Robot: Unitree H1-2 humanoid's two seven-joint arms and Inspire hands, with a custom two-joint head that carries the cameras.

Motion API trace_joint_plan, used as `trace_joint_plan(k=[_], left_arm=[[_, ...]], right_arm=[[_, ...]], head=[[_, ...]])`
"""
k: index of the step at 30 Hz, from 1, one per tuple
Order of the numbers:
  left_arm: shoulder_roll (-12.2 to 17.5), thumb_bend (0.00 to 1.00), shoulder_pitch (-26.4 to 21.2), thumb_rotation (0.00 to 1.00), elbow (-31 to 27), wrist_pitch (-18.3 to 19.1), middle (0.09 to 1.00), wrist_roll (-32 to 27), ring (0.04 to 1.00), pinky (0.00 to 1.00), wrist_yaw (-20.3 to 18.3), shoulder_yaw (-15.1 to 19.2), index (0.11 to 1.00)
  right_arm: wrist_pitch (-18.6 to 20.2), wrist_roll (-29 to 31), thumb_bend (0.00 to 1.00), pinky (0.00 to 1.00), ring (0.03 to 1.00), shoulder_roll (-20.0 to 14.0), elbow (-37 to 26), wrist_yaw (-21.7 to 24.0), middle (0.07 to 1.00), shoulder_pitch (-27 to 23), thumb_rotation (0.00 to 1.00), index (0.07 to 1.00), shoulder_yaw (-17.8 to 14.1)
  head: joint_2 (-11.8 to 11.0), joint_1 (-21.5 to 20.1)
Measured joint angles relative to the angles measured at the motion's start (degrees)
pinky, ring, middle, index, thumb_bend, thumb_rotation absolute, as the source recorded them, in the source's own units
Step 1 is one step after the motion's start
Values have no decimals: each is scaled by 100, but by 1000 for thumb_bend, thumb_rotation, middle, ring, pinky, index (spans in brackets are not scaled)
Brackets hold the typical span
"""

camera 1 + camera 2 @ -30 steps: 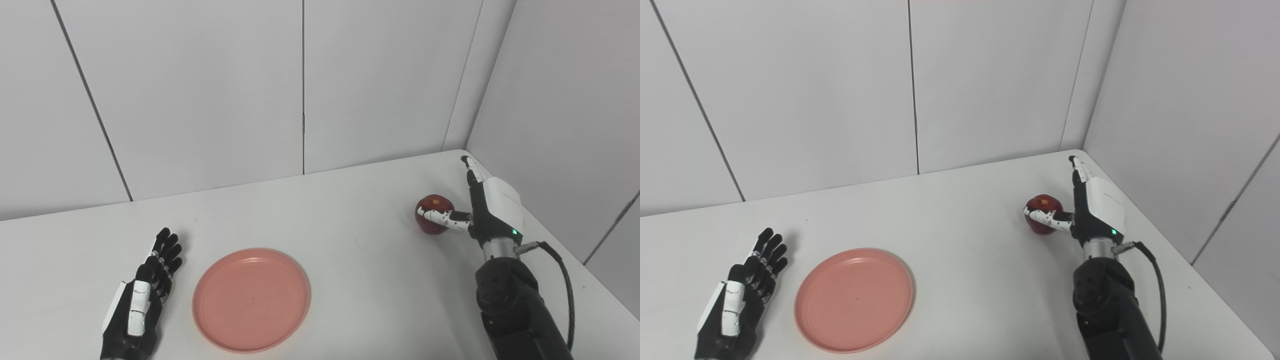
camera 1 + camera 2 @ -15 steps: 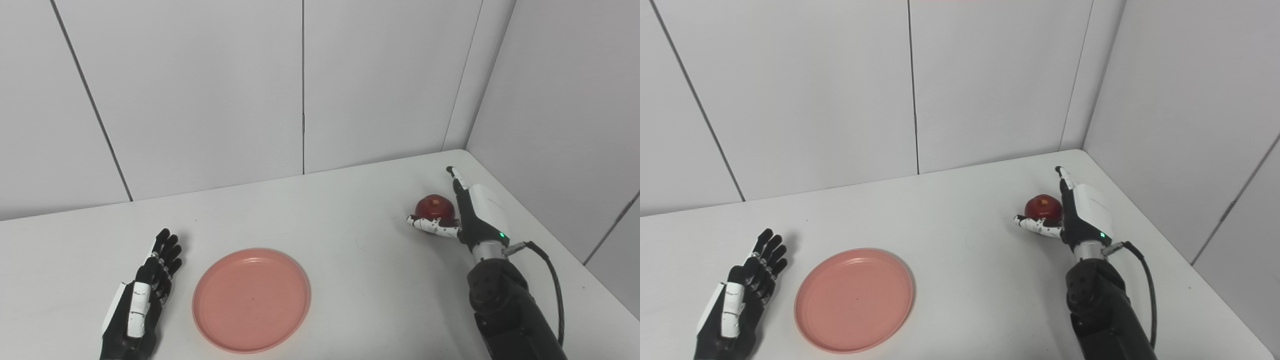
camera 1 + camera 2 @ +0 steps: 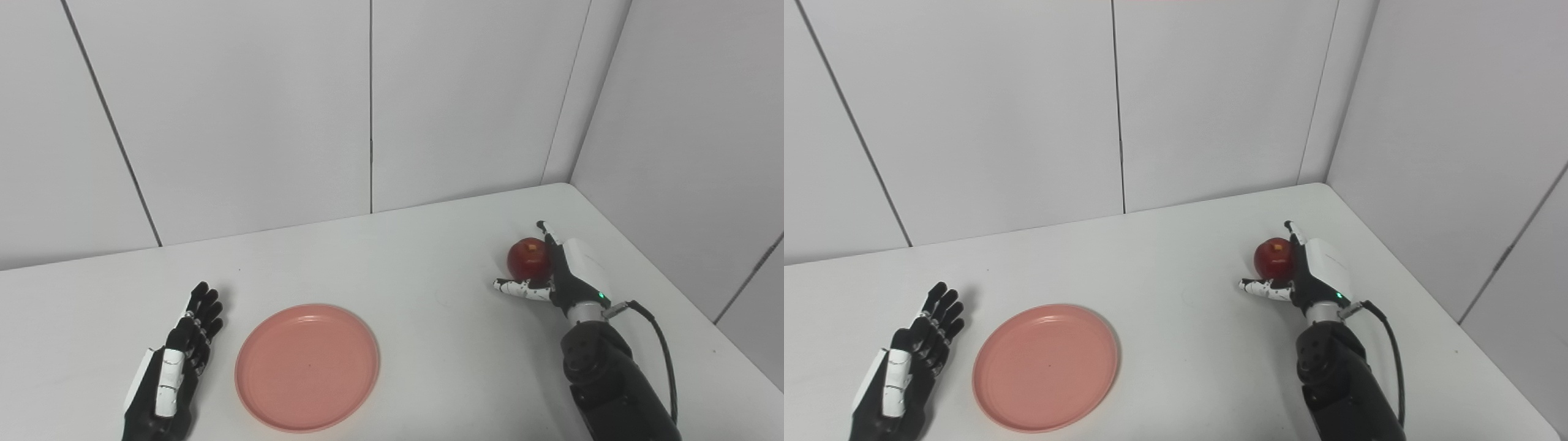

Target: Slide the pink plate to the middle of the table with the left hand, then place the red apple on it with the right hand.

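The glossy round red apple [image 3: 528,258] sits on the white surface [image 3: 429,343] toward its right side, not far from the back corner. It lies just to the left of the right hand [image 3: 560,275], inside the open crook that hand makes: the thumb reaches out along the surface in front of the fruit, while the fingers [image 3: 545,231] stand straight up along its right flank. They are spread and not clenched, so the apple is cupped, not grasped; whether the palm actually touches the skin cannot be told.

The round, shallow pink plastic plate [image 3: 307,366] lies well apart, to the left and nearer the robot, roughly left of centre on the surface. The carry would therefore run leftward and toward the near edge.

The black left hand [image 3: 174,367] rests flat just beside the plate's left rim, fingers extended and apart, holding nothing. The right hand is plainly the nearer one to the apple.
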Motion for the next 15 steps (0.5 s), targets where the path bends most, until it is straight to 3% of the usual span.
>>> trace_joint_plan(k=[10,15], left_arm=[[9,757,30,1000,-29,0,1000,-12,1000,1000,-2,-11,1000],[12,757,30,1000,-31,2,1000,-16,1000,1000,-3,-18,1000]], right_arm=[[-378,216,874,720,824,25,479,-572,871,-136,263,864,63],[-503,249,816,629,736,129,687,-987,796,-196,174,804,72]], head=[[0,0],[0,-9]])
